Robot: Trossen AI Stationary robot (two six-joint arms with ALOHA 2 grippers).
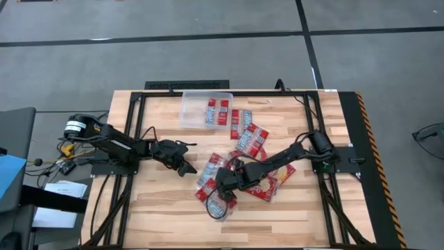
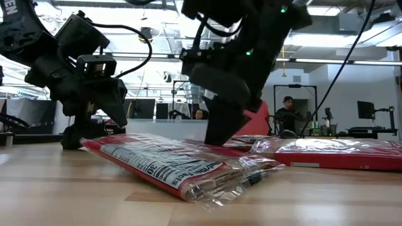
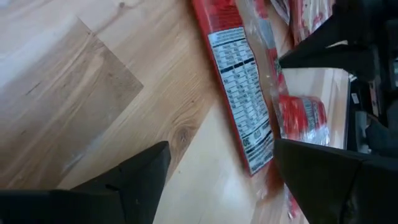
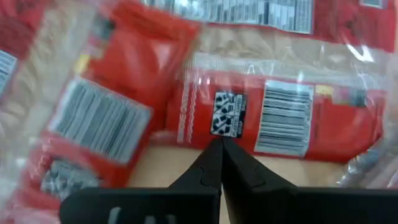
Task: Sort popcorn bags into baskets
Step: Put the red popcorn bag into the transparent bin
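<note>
Several flat red popcorn bags [image 1: 251, 141] lie loosely heaped on the wooden table. One more lies in the clear plastic basket [image 1: 187, 105] at the far edge. My right gripper [image 1: 223, 186] [image 4: 221, 142] is down in the near end of the heap, shut on a red bag [image 4: 280, 118] with a barcode side. My left gripper [image 1: 182, 165] [image 3: 217, 186] is open, low over bare wood just left of the heap. A narrow bag [image 3: 239, 93] lies label side up ahead of its fingers. In the low view this front bag [image 2: 169, 164] rests on the table with one end raised. My right gripper has the bag's long edge beside the square code print [image 4: 225, 129], pinched between the free ends of its two fingers. The fingers come from above, slanting down. A red corner [image 2: 259, 116] stands tilted up beside the gripper; the rest of the bag lies among the others.
The table's black frame rails [image 1: 132, 132] run along its left and right sides, with cables beside them. Bare wood lies near and left of the heap [image 1: 152, 208]. Beyond the table, the low view shows a person [image 2: 287, 113] in the room.
</note>
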